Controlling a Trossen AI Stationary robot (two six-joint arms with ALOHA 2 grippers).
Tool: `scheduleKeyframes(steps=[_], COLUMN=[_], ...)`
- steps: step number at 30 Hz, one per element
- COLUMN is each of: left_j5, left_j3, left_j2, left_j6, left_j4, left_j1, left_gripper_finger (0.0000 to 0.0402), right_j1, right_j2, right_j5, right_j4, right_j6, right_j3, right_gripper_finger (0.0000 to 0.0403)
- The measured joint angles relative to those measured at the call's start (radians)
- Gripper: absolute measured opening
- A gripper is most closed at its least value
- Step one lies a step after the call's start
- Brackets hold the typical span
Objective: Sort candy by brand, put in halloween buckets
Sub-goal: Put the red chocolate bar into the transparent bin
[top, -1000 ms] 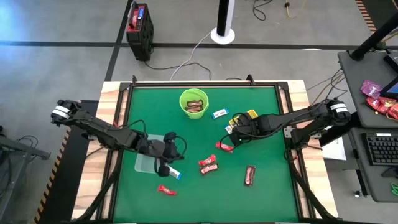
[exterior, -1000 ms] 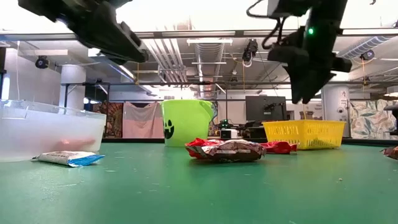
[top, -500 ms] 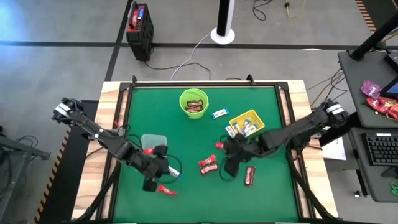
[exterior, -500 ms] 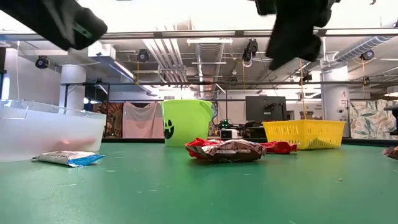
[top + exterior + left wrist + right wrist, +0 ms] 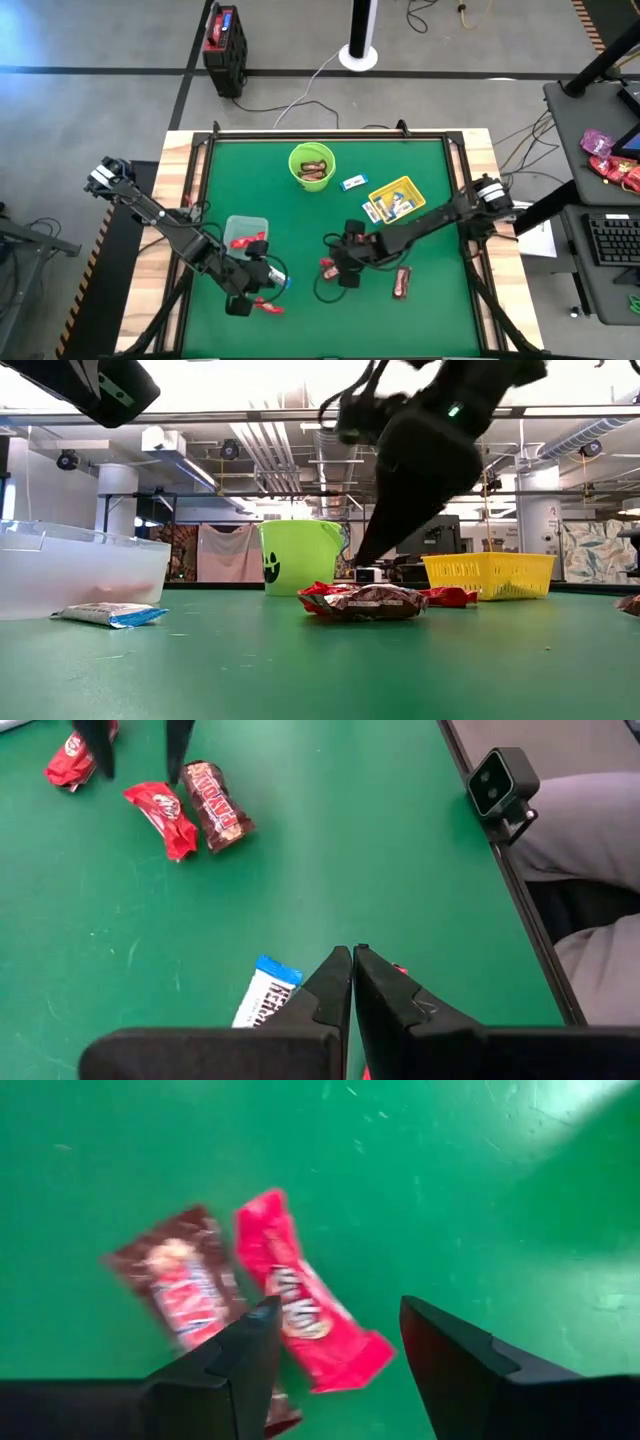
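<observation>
Hovering my right gripper (image 5: 335,1350), fingers spread, over a red bar (image 5: 305,1305) lying just beside a brown bar (image 5: 190,1300) mid-table.

Both bars look light, soft and crinkly, likely slippery; I judge a pinch across the red bar's middle best. My left gripper (image 5: 352,982) is closed and empty near a blue-and-white bar (image 5: 265,995). Since a second ago, my right arm has swung from the yellow tray (image 5: 398,198) toward this pair, and my left has moved off the clear tub (image 5: 243,232).

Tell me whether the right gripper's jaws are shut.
No: the right gripper has its jaws spread wide above the red candy bar.
</observation>
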Motion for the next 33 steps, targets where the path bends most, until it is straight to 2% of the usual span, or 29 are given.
scheduleKeyframes(steps=[3, 11, 16, 21, 29, 33], left_j5=[-0.004, -0.053, -0.094, -0.105, -0.108, -0.209], left_j3=[0.0, -0.004, -0.004, -0.005, -0.005, -0.014], left_j2=[0.0, 0.0, 0.0, 0.0, 0.0, 0.0], left_j6=[0.0, 0.016, 0.03, 0.037, 0.038, 0.027], left_j4=[0.0, -0.001, 0.0, 0.0, 0.001, 0.019], left_j1=[0.0, 0.0, 0.0, 0.0, 0.0, 0.0], left_gripper_finger=[0.0, 0.0, 0.0, 0.0, 0.0, 0.0001], right_j1=[-0.031, -0.08, -0.082, -0.082, -0.082, -0.082], right_j2=[0.032, 0.06, 0.061, 0.067, 0.068, 0.059], right_j5=[-0.026, -0.207, -0.212, -0.244, -0.244, -0.228], right_j4=[-0.038, -0.031, -0.022, -0.002, -0.002, 0.005], right_j6=[-0.023, -0.065, -0.073, -0.084, -0.104, -0.108], right_j3=[0.028, 0.036, 0.033, 0.026, 0.018, 0.02], right_gripper_finger=[0.02, 0.0201, 0.0192, 0.0143, 0.0029, 0.0025])
